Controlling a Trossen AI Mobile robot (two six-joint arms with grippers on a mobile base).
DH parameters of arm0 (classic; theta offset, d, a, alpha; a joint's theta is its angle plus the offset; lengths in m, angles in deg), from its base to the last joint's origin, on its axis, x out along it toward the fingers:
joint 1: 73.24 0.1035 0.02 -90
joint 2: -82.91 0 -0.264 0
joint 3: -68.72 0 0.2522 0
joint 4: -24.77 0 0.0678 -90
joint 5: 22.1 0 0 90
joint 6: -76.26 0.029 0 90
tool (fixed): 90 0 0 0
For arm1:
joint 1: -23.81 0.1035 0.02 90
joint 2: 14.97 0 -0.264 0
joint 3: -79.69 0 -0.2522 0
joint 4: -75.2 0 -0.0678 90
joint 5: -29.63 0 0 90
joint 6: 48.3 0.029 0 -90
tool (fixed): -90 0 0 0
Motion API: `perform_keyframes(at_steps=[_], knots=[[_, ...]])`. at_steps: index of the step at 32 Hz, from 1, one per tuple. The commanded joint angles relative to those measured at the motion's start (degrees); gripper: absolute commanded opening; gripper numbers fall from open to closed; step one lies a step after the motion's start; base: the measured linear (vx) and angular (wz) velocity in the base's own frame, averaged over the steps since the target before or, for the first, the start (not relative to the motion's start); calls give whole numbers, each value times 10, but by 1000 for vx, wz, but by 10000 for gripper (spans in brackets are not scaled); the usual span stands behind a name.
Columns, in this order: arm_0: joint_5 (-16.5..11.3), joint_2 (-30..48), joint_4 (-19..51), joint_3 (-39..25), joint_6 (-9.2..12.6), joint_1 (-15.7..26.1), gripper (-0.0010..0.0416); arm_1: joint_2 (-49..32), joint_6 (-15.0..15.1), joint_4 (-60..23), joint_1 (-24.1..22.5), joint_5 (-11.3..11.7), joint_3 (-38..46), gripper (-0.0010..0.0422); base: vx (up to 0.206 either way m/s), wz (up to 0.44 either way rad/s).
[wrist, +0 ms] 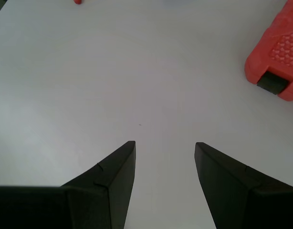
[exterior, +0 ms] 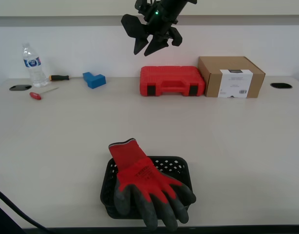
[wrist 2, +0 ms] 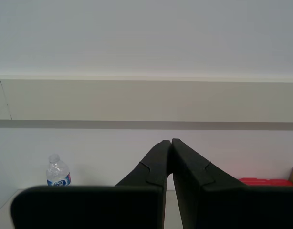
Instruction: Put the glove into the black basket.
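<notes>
The glove (exterior: 145, 187) lies across the basket (exterior: 177, 164), fingers overhanging its near rim. My first gripper (wrist: 164, 144) is spread and empty above the table (exterior: 237, 141); my second gripper (wrist 2: 171, 141) is closed, empty.

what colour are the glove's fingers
Dark grey, against the red knit back of the glove; it shows best in the exterior view.

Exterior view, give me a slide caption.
Red glove draped over the black basket, fingertips past its rim; an arm raised above the table.
</notes>
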Motion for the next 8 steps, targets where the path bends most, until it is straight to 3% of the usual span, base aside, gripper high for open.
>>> perform_keyframes(at_steps=[1,8], knots=[[0,0,0,-1,1,0,172,0,0,3,0,0,0,0,0,0],[0,0,0,-1,1,0,172,0,0,3,0,0,0,0,0,0]])
